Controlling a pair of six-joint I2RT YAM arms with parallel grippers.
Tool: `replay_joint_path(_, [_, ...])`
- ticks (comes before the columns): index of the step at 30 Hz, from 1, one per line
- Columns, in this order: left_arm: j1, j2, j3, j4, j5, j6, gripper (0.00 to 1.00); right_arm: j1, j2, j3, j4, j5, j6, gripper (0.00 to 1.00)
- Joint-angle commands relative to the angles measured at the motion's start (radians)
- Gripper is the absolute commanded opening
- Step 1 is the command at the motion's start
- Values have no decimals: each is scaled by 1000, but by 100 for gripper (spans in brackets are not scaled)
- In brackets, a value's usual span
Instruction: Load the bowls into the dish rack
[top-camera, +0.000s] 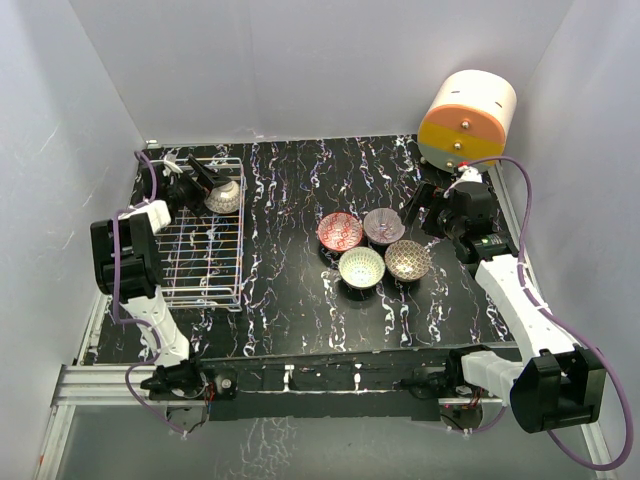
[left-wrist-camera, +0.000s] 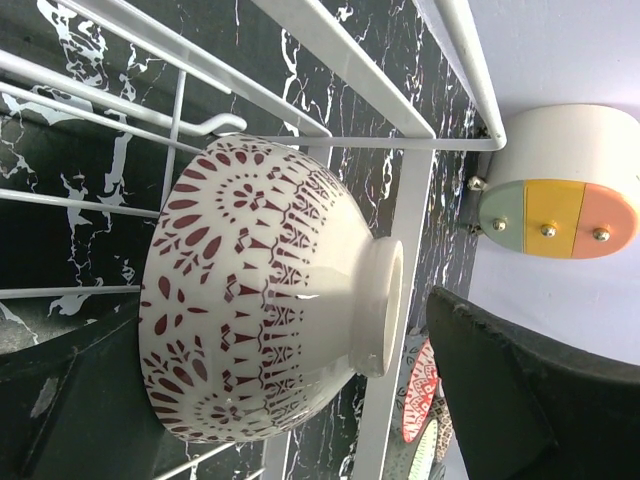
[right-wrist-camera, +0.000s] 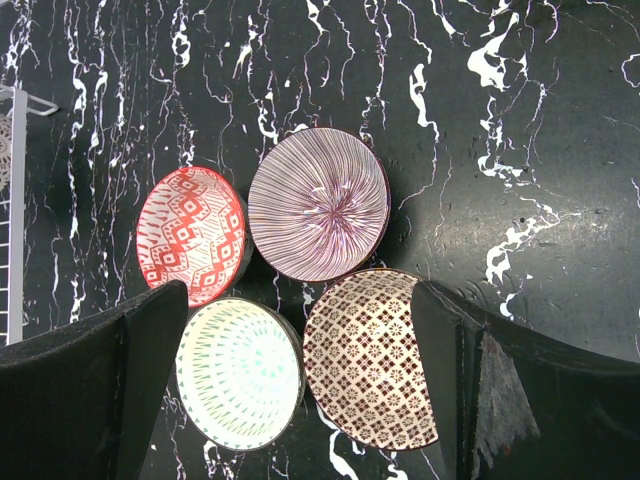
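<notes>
The white wire dish rack (top-camera: 200, 250) stands at the left. One bowl (top-camera: 224, 197), whitish with a maroon pattern outside, lies tipped in its far right corner; in the left wrist view (left-wrist-camera: 260, 290) its foot ring points right. My left gripper (top-camera: 203, 181) is open around it (left-wrist-camera: 300, 425), with a gap between the foot and the right finger (left-wrist-camera: 530, 390). Four bowls sit together mid-table: red (top-camera: 340, 232), purple-grey (top-camera: 384, 226), pale green (top-camera: 361, 267), brown lattice (top-camera: 408, 260). My right gripper (top-camera: 438, 212) is open and empty above them (right-wrist-camera: 300, 400).
A large cream, orange and yellow cylinder (top-camera: 466, 122) stands at the back right, behind the right arm. The rack's near part (top-camera: 195, 270) holds nothing. White walls close in the left, back and right of the black marbled table (top-camera: 290, 300).
</notes>
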Motion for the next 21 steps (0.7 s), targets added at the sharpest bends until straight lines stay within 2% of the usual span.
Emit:
replay_joint_path(1, [4,-104,7,-36,26,7,97,-6,-16,6,37,7,-17,98])
replay_joint_path(16, [30,-187,16,-213,-90,121,97,-6,-14,12,37,2,-16,99])
replay_joint_path(21, [35,-214,28,-307,-198,179,97,-6,-17,5,38,1,-16,98])
